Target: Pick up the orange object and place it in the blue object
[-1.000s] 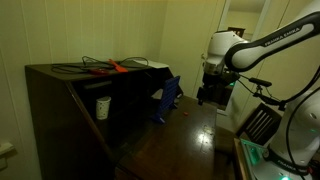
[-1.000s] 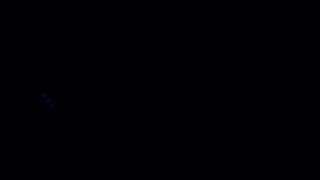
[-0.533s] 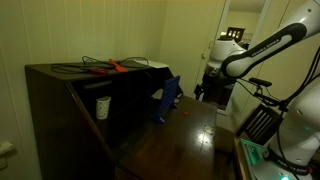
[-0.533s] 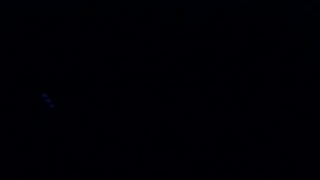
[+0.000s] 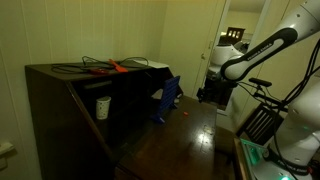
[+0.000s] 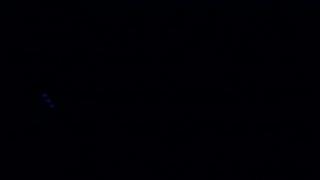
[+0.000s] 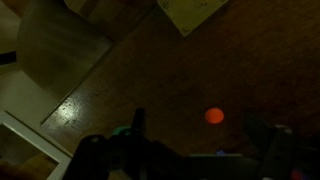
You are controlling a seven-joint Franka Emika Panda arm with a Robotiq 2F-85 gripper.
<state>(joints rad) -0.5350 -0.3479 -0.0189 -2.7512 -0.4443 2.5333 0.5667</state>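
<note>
Orange object lies on the wooden surface beneath the claw, jaws spread apart.

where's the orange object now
In an exterior view the orange object lies on the tabletop just right of the blue object; the wrist view shows it ahead of the fingers.

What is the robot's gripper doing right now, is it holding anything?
Gripper: open, holding nothing. In the wrist view the orange object lies loose on the dark surface below it.
</note>
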